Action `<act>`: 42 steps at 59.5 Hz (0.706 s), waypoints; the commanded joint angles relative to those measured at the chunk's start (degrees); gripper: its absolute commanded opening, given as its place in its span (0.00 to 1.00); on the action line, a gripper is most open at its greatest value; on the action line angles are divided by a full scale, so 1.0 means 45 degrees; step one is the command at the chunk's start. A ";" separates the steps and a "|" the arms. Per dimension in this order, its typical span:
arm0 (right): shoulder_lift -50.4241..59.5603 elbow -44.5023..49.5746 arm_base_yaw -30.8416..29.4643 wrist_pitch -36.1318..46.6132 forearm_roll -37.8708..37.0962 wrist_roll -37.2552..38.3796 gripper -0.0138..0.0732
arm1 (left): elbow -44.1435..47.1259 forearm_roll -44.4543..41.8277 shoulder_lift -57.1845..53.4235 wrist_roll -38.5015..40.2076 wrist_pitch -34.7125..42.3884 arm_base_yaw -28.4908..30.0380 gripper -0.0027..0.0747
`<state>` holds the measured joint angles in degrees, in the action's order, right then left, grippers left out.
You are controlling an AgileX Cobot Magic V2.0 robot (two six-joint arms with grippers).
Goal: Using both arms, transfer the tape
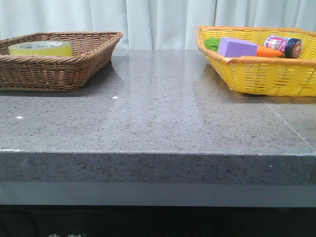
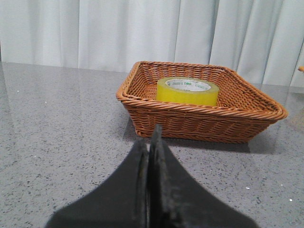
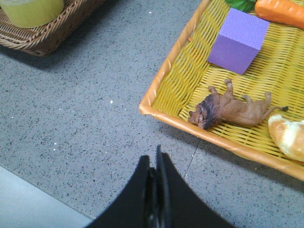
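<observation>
One roll of tape sitting in one brown basket, with both grippers pressed together and holding nothing.

The tape is lying flat inside the brown basket at the upper left of the front view, while a second, yellow basket is standing at the upper right, well apart across the grey table. That view is showing one purple block, one orange carrot and one bottle in the yellow basket, but neither arm. The left gripper is hovering over bare table near the brown basket, fingers closed flat against each other. The right gripper is likewise closed tight, just outside the yellow basket's rim. Only the right wrist view is revealing one toy lion and a piece of bread.
</observation>
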<state>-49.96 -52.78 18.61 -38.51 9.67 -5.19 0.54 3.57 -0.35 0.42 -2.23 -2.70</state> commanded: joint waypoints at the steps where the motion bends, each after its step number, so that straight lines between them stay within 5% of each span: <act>1: 0.0039 -0.0324 -0.0092 0.0742 -0.0007 -0.0060 0.08 | 0.0494 0.0126 -0.0238 0.0016 0.1124 -0.0011 0.01; 32: 0.0148 -0.0282 -0.0109 0.0727 -0.0007 -0.0060 0.08 | 0.0494 0.0126 -0.0238 0.0016 0.1124 -0.0011 0.01; 42: 0.1720 0.0443 -0.1366 0.1102 -0.0157 -0.0194 0.08 | 0.0494 0.0126 -0.0238 0.0016 0.1124 -0.0011 0.01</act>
<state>-45.92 -51.00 15.19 -38.35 9.42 -5.33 0.54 3.57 -0.35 0.00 -2.23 -2.70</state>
